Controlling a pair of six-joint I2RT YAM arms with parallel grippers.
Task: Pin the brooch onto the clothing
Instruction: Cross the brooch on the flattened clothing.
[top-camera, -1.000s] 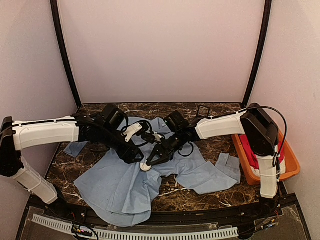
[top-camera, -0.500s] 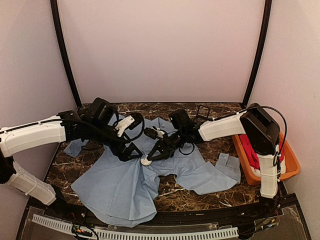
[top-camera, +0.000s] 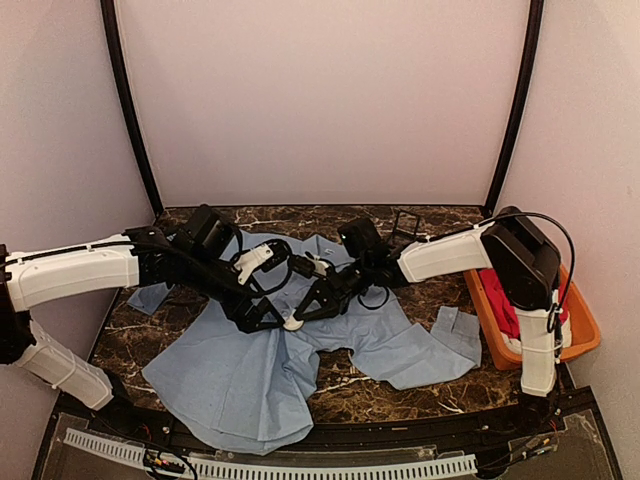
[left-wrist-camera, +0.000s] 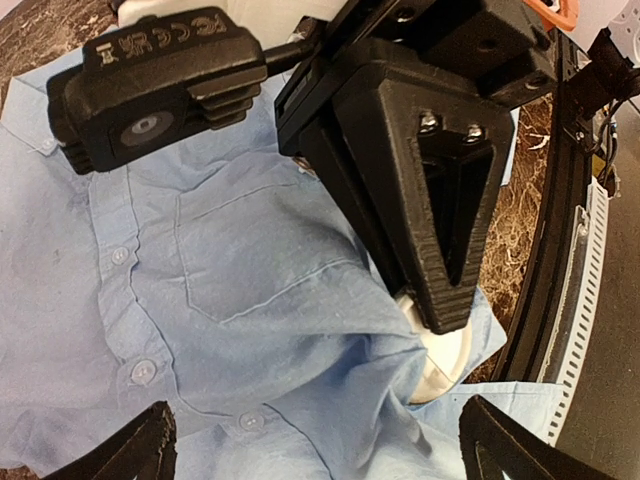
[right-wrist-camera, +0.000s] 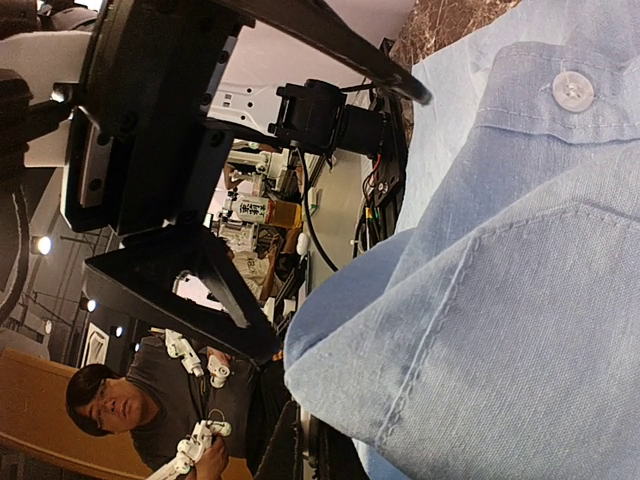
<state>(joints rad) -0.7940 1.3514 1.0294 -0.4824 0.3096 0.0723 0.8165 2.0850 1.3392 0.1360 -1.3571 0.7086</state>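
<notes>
The light blue shirt (top-camera: 240, 370) lies spread on the marble table, its pocket and buttons close up in the left wrist view (left-wrist-camera: 250, 260). The brooch (top-camera: 292, 323) is a white disc at a raised fold of the shirt front. It shows partly under that fold in the left wrist view (left-wrist-camera: 445, 355). My right gripper (top-camera: 303, 310) is shut on the brooch, one black finger (left-wrist-camera: 430, 200) resting on the disc. In the right wrist view the gripper (right-wrist-camera: 285, 385) has the shirt fold (right-wrist-camera: 540, 300) against it and the brooch is hidden. My left gripper (top-camera: 262, 312) hangs open just left of the brooch, its tips wide apart over the cloth (left-wrist-camera: 320, 445).
An orange bin (top-camera: 580, 345) with a red garment stands at the right edge. A small black frame (top-camera: 405, 222) sits at the back of the table. A black rail (left-wrist-camera: 545, 280) runs along the near edge. One sleeve and cuff (top-camera: 455, 335) lie toward the bin.
My left gripper drew back to the left, then came in again beside the brooch. My right gripper shifted the brooch slightly toward the back and has held still since.
</notes>
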